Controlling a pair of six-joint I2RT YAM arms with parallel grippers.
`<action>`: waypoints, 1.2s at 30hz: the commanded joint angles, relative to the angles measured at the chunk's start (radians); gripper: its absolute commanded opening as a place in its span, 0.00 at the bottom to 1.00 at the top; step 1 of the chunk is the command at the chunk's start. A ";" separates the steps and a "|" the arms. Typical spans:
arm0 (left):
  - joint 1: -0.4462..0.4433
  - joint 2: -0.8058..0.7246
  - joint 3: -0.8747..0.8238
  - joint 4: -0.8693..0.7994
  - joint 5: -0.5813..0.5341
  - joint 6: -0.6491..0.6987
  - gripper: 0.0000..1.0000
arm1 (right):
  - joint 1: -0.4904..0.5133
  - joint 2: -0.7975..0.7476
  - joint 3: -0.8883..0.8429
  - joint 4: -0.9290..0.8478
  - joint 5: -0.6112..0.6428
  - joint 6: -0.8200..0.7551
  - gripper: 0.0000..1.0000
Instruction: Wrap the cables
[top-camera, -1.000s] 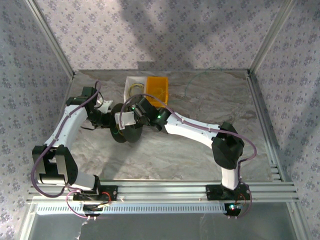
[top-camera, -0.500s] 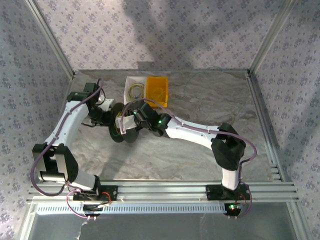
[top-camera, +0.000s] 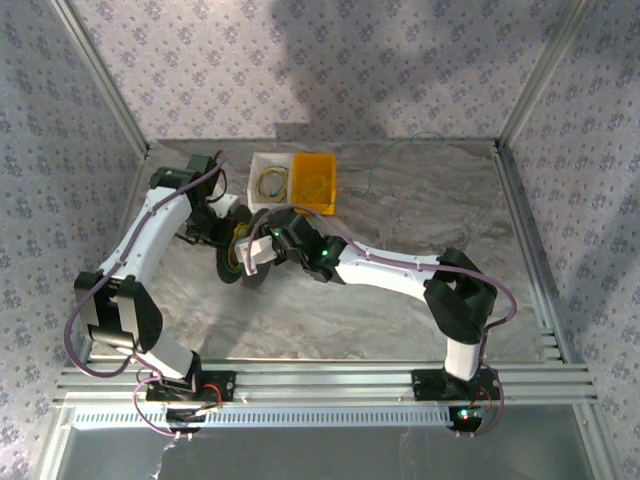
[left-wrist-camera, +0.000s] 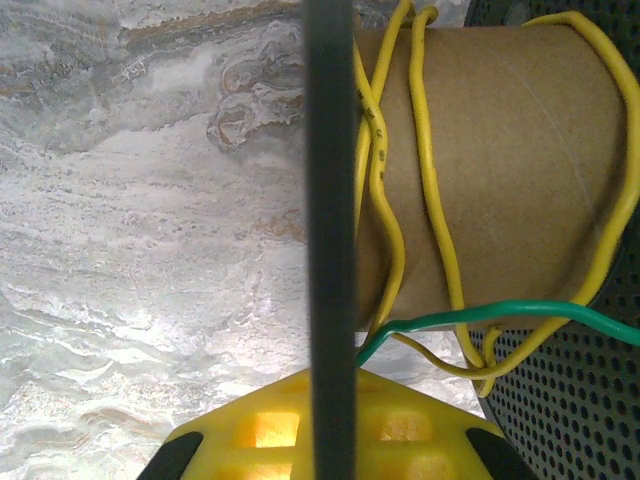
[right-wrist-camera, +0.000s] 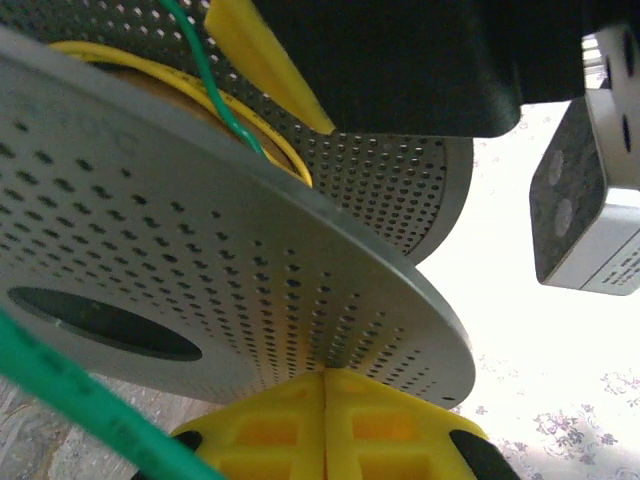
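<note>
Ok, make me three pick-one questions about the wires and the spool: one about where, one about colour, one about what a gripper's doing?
1. Where is the yellow cable wound? A) on the spool's core B) on a pencil C) on a cup
2. What colour cable crosses it? A) red B) green C) blue
3. The right gripper is: A) wide open B) shut on the spool C) holding a cup
Answers: 1 A, it loops the brown core; 2 B, a green cable lies over it; 3 B, its pads pinch the spool.
</note>
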 joint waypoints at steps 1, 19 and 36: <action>-0.028 0.001 0.054 -0.050 0.028 0.025 0.00 | 0.013 -0.012 -0.014 0.096 -0.011 -0.030 0.00; -0.042 0.000 0.068 -0.064 0.028 0.022 0.40 | 0.011 -0.015 -0.045 0.157 -0.045 -0.040 0.00; -0.042 0.002 0.025 -0.029 0.043 0.020 0.55 | 0.019 -0.041 -0.094 0.286 -0.069 -0.064 0.00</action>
